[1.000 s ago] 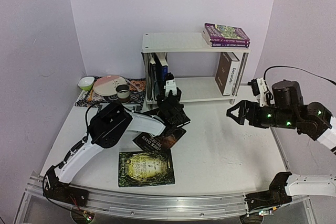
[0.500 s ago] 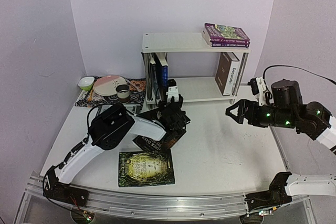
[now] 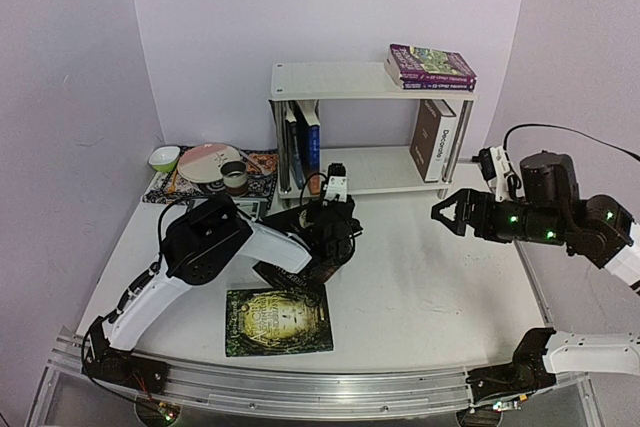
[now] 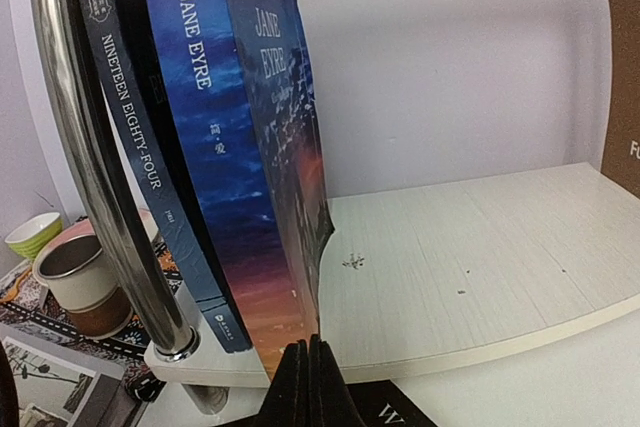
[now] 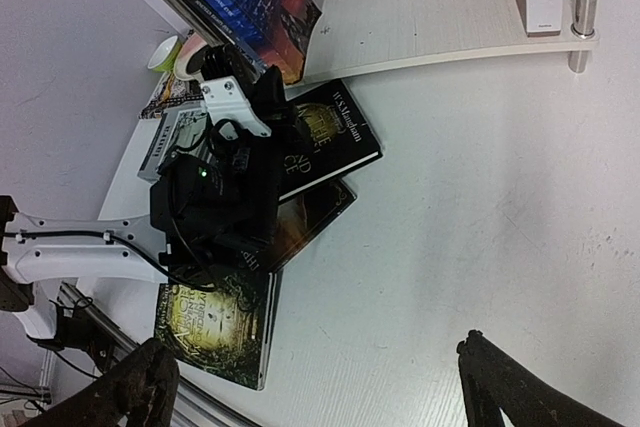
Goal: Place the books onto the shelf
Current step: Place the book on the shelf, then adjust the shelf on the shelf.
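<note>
The white shelf (image 3: 370,80) stands at the back; two purple paperbacks (image 3: 430,67) lie on its top tier. On the lower tier (image 4: 470,267) a dark blue book (image 4: 140,157) and an orange-blue book (image 4: 215,127) stand at the left and lean against the chrome leg. A white-brown book (image 3: 433,139) stands at the right. My left gripper (image 4: 308,377) is shut and empty, its tips at the lower tier's front edge by the orange-blue book's bottom corner. Under it lie a black book (image 5: 330,137) and a dark one (image 3: 300,269). A green book (image 3: 279,321) lies nearer. My right gripper (image 3: 445,215) hovers open.
A patterned mat (image 3: 262,165) at the back left carries a plate (image 3: 208,161), a green bowl (image 3: 164,158) and a cup (image 3: 234,177). A grey book (image 5: 175,142) lies beside the mat. A metal rail (image 3: 300,387) runs along the near edge. Walls close in on three sides.
My left gripper has drawn back a little from the lower tier, toward the right and the near side, staying shut. The right arm has barely moved.
</note>
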